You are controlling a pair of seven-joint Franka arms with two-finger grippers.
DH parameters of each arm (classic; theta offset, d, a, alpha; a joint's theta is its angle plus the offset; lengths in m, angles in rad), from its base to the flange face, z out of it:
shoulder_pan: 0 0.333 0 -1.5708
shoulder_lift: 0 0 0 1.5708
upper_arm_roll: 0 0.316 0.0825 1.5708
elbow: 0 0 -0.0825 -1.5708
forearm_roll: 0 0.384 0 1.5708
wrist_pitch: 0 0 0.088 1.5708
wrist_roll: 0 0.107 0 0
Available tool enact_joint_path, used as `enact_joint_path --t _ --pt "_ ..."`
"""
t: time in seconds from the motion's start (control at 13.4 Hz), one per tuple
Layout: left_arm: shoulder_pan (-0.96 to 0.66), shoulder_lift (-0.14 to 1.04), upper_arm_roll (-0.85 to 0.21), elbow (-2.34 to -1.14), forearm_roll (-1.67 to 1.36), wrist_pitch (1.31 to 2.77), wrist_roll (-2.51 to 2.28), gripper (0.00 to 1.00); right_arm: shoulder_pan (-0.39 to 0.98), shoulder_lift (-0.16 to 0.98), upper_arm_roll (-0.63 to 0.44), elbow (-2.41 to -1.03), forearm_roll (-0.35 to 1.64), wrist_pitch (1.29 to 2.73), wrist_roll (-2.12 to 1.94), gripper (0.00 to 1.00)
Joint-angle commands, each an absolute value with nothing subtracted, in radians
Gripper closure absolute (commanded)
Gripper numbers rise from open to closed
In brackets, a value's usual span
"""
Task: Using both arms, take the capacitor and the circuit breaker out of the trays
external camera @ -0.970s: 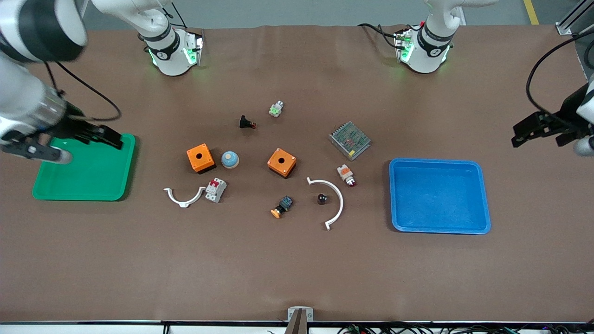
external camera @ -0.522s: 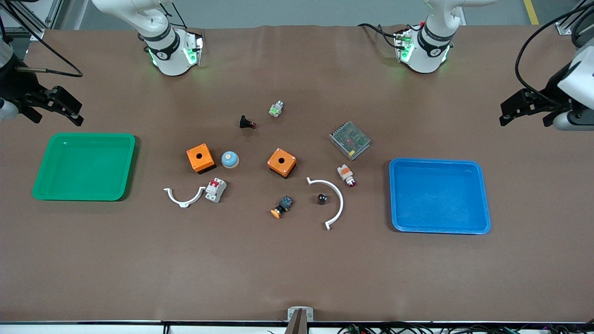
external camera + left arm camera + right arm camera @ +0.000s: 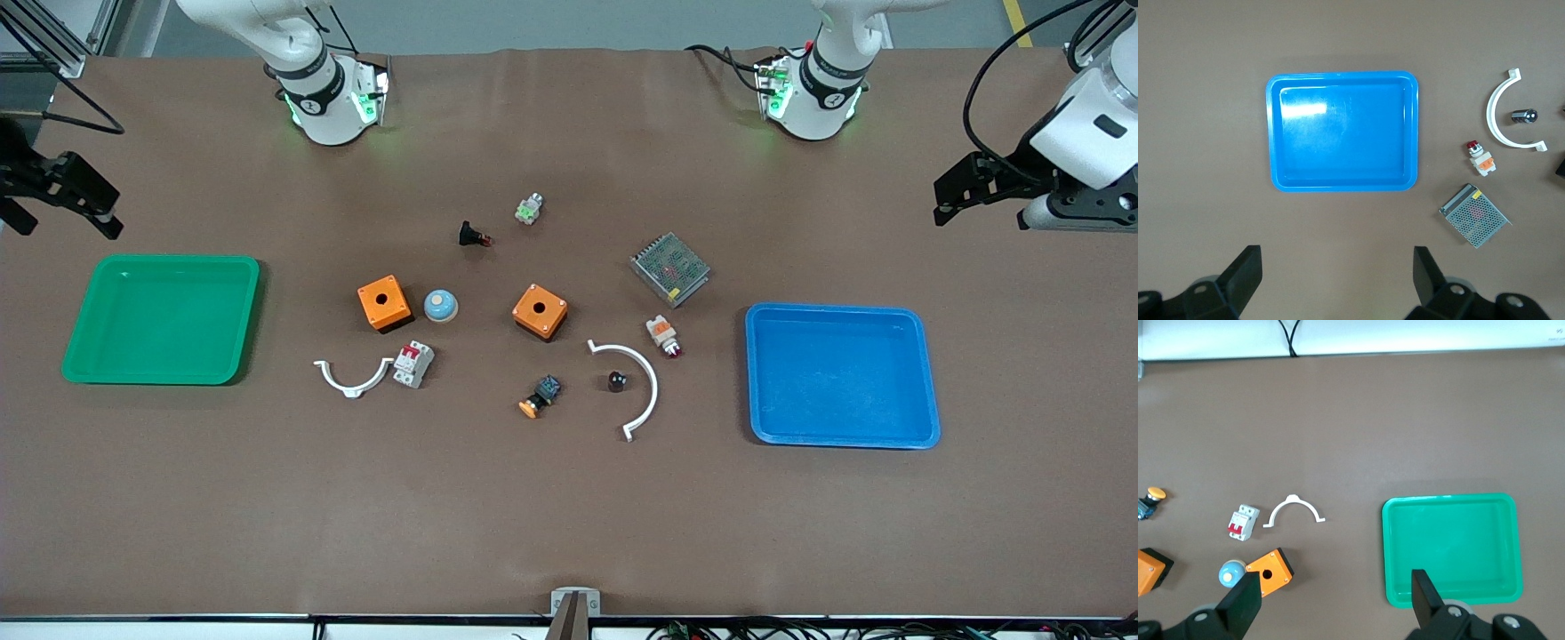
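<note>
The capacitor (image 3: 616, 380), a tiny black cylinder with a shiny top, lies inside a white curved clip (image 3: 642, 391). It also shows in the left wrist view (image 3: 1523, 116). The breaker (image 3: 413, 364), a white-grey block with red levers, lies beside another white clip (image 3: 353, 378). It also shows in the right wrist view (image 3: 1243, 522). My left gripper (image 3: 978, 209) is open and empty over bare table at the left arm's end, off the blue tray (image 3: 751, 373). My right gripper (image 3: 62, 222) is open and empty over bare table at the right arm's end, off the green tray (image 3: 160, 260).
Two orange boxes (image 3: 384, 302) (image 3: 540, 311), a blue dome (image 3: 440, 306), a mesh power supply (image 3: 669, 268), a white-orange lamp (image 3: 664, 335), an orange-capped switch (image 3: 540, 396), a black button (image 3: 473, 236) and a green-white button (image 3: 529, 209) lie mid-table. Both trays are empty.
The right gripper has risen and both grippers have drawn back toward the bases' side. The right one has left the green tray. Nothing on the table has moved.
</note>
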State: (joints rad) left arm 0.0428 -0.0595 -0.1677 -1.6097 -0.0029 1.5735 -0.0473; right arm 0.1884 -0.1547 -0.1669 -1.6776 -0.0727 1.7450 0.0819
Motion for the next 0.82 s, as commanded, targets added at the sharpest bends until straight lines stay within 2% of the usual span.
enact_joint_path --t 0.0,0.75 --pt "0.060 -0.086 -0.183 -1.629 -0.017 1.588 -0.051 0.00 0.167 -0.136 -0.156 -1.640 -0.080 1.723 0.063 0.00" --pt "0.063 -0.084 -0.184 -1.626 -0.006 1.559 -0.052 0.00 0.164 -0.137 -0.158 -1.652 -0.078 1.689 0.058 0.00"
